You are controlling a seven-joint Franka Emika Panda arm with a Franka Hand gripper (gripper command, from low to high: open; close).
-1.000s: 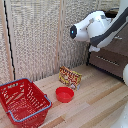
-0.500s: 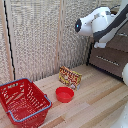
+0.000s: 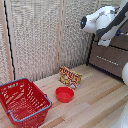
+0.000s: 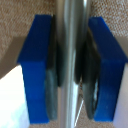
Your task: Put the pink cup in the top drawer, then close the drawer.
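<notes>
between the pinch receptors [image 4: 70, 70], clamped, a silver bar handle [image 4: 70, 30]

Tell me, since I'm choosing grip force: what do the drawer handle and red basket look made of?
The handle between the blue fingers looks like polished metal: silvery, with streaked reflections. The red basket seems to be thin coated wire or plastic; its open grid shows, but the finish is unclear.
</notes>
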